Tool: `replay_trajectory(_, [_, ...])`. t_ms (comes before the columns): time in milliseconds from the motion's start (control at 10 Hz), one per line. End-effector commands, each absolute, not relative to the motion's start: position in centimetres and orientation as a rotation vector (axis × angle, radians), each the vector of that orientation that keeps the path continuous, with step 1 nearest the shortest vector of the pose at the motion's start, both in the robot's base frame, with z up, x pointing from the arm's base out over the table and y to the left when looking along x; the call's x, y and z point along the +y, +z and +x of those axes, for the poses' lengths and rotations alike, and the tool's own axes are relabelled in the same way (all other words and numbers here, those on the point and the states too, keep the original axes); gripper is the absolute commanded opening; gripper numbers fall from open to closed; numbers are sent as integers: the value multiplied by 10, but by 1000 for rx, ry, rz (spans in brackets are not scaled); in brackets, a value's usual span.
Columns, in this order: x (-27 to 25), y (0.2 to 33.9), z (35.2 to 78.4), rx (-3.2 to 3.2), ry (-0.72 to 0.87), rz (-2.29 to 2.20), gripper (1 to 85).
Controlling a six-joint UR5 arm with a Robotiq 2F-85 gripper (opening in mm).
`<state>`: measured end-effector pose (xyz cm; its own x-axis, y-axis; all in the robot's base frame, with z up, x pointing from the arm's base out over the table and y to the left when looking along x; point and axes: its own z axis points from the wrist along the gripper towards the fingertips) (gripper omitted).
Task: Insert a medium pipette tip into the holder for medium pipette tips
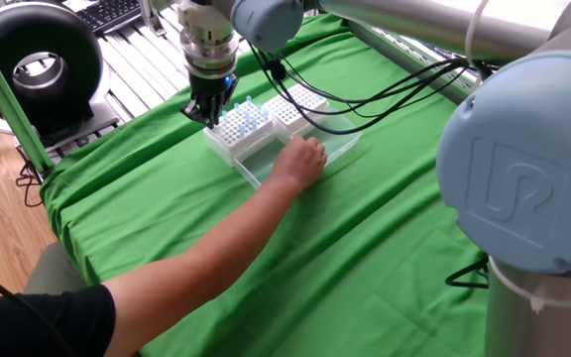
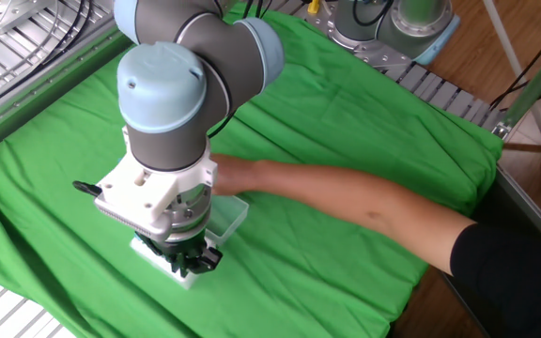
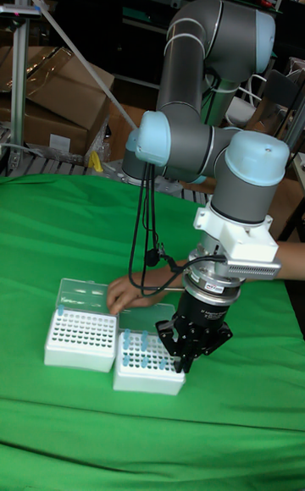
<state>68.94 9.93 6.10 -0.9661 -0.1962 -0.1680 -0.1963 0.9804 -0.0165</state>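
Here the claw point(image 3: 184, 361) hung at the right end of the holder for medium pipette tips point(image 3: 148, 364), its opening impossible to tell; a person's hand point(image 1: 300, 161) pressed the clear lid point(image 1: 328, 147).

Green cloth point(image 1: 385, 238), white racks point(image 3: 80, 340), blue tips point(image 3: 144, 349).
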Motion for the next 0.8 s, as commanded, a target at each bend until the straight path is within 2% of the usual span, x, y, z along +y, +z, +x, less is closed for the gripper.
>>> replay_trajectory(0, [94,64,681,2992,-7,-244,80])
replay_trajectory(200, [95,69,678,3015,-23,-214,10])
replay_trajectory(700, [103,110,658,3105,-64,-191,10])
